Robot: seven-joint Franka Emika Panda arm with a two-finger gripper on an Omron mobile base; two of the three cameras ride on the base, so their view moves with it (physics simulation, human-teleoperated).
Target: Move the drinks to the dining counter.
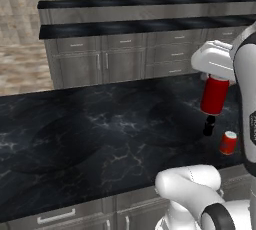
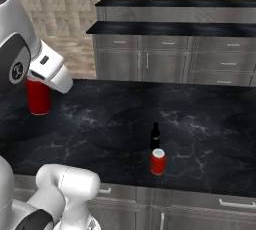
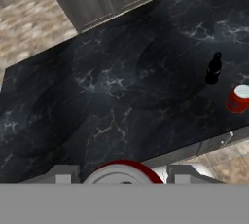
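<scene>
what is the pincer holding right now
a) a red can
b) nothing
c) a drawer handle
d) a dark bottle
a: the pincer grips a red can lifted clear of the near counter, while the bottle and a second can stand on that counter.

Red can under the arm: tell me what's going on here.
The gripper is shut on a red can and holds it up above the near black counter. A second red can and a dark bottle stand close together on that counter near its front edge. The two-level dining counter lies across the floor beyond, with no drinks on the part in view.
</scene>
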